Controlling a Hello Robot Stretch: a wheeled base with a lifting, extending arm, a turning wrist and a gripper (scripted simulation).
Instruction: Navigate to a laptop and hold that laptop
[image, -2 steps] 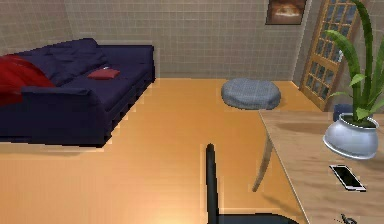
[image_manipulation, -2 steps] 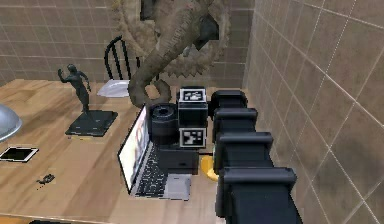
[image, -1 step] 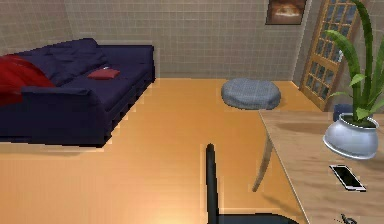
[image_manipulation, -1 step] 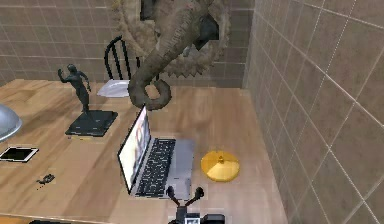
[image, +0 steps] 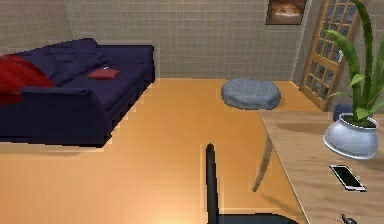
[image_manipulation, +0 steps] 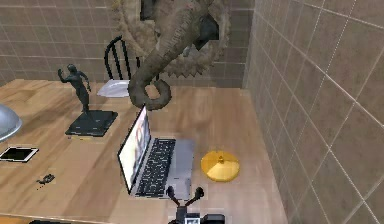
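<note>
While the laptop (image_manipulation: 160, 162) lies lengthwise up-picture — screen facing picture-right — I can't tell whether the gripper (image_manipulation: 186, 196) (seemingly near) holds anything.

walls (image: 200, 35): tan tile | floor (image: 150, 140): orange | sofa (image: 60, 95): navy | table (image_manipulation: 60, 175): wooden | door (image: 330, 50): glazed

A dark figurine (image_manipulation: 80, 90) and a yellow dish (image_manipulation: 219, 165) stand on the wooden table (image_manipulation: 60, 170).

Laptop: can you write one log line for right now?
laptop: open, on wooden table | gripper: low in arm side view, near laptop | holding: cannot tell
</note>
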